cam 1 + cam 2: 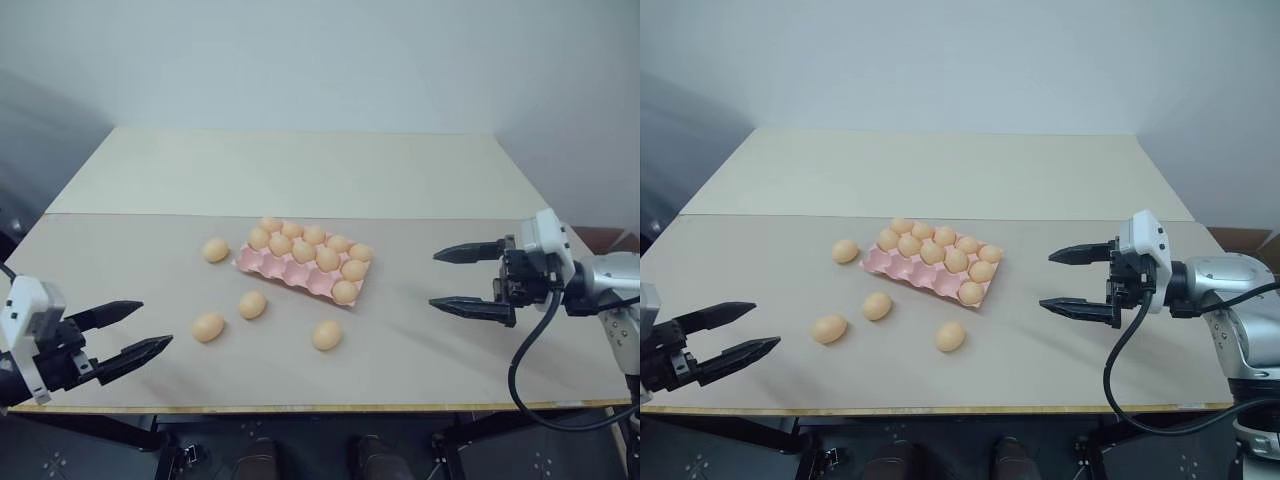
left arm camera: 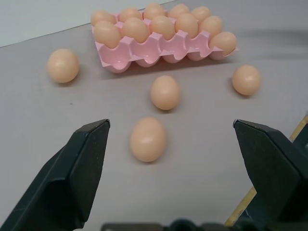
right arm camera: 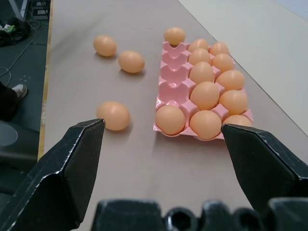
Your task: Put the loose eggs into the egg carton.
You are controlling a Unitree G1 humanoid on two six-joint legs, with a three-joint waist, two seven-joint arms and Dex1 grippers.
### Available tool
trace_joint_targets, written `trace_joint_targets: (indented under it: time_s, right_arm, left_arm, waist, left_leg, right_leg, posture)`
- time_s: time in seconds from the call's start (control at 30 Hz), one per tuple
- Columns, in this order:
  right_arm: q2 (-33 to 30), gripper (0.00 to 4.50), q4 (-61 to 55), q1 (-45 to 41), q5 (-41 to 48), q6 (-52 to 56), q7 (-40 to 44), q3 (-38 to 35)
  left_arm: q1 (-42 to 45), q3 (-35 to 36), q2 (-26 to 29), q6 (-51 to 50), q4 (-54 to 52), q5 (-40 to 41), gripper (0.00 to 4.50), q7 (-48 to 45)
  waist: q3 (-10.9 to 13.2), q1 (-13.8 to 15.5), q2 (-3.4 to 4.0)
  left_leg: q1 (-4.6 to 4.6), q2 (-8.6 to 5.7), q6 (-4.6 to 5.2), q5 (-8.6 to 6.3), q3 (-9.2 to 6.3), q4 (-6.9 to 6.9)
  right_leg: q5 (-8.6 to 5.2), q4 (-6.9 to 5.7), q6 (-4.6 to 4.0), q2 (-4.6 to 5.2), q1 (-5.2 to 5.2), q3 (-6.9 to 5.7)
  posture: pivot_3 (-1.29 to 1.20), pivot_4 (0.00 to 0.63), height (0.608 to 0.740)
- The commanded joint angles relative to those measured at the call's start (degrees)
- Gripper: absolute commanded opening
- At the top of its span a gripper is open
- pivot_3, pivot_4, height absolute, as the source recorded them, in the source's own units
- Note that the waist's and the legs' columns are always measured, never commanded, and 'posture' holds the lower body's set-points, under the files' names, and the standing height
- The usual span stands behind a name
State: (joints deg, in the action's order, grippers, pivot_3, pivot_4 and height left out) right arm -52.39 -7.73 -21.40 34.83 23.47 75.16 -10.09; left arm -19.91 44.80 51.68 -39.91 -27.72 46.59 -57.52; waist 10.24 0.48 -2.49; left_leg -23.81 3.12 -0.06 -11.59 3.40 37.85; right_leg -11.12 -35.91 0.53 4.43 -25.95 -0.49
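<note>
My left gripper (image 1: 140,330) and right gripper (image 1: 458,278) wide apart, empty, ready to grab. Four eggs (image 1: 208,326) lie near carton (image 1: 262,262), waiting for its empty front cups.

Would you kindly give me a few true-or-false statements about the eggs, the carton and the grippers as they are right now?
1. Four loose eggs lie on the table. True.
2. The left gripper holds an egg. False: it is open and empty.
3. The carton is full. False: four cups along its near row are empty.
4. The right gripper is open, apart from the carton. True.
5. All loose eggs lie to the robot's right of the carton. False: they lie in front and to its left.
</note>
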Motion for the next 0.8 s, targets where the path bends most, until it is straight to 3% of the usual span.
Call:
trace_joint_targets:
  time_s: [0.03,0.3,0.47,0.6,0.73,0.8]
  right_arm:
    - [-1.2,4.50,-1.9,0.0,1.2,0.3,-0.2,-2.5]
    - [-0.4,4.50,-4.1,0.0,2.3,0.6,-1.0,-1.9]
    - [0.2,4.50,-3.8,-0.9,1.9,-0.1,-0.8,-0.5]
    - [1.0,4.50,-6.6,-1.1,-0.5,-3.1,1.4,3.9]
    - [4.9,4.50,-10.2,-2.7,-3.0,-3.3,-0.4,10.8]
    - [7.4,4.50,-9.6,-3.5,-8.5,-7.2,-2.0,15.0]
  left_arm:
    - [0.9,-0.2,0.8,1.3,0.3,-0.5,4.49,-0.7]
    - [4.1,-4.9,2.2,2.4,1.0,-2.1,4.49,-2.9]
    - [11.3,-14.5,3.6,5.4,4.0,-5.8,4.49,-3.7]
    - [18.5,-19.7,2.8,6.4,6.3,-5.8,4.49,-4.5]
    - [20.1,-20.2,2.6,6.3,7.6,-5.1,4.49,-5.7]
    - [19.6,-19.8,2.9,6.5,7.9,-5.3,4.49,-6.5]
  waist:
    - [0.0,-0.1,0.00]
    - [0.0,0.1,0.00]
    - [0.0,0.3,0.01]
    - [0.0,0.2,0.00]
    - [0.0,-1.0,-0.01]
    - [0.0,-1.2,-0.01]
  left_leg:
    - [0.01,0.01,0.00,0.00,0.00,0.00]
    - [0.02,0.01,0.00,0.00,0.00,0.00]
    - [0.04,-0.03,0.00,0.00,0.00,0.00]
    - [0.02,-0.02,0.00,0.01,-0.01,0.01]
    - [0.02,0.01,0.01,0.00,-0.01,0.00]
    - [0.01,0.02,0.01,0.01,-0.03,0.00]
  right_leg:
    - [0.00,-0.01,0.00,-0.01,0.00,0.00]
    - [0.00,-0.04,0.00,0.00,0.00,-0.01]
    - [0.00,-0.07,0.00,0.01,0.02,-0.01]
    - [0.00,-0.06,0.00,-0.01,0.03,-0.01]
    - [0.14,-0.09,0.23,-0.05,0.00,0.03]
    - [0.17,-0.15,0.30,-0.07,-0.04,0.03]
  posture:
    - [0.00,0.150,0.740]
    - [0.00,0.150,0.740]
    - [0.00,0.150,0.740]
    - [0.00,0.150,0.740]
    - [0.00,0.150,0.740]
    - [0.00,0.150,0.740]
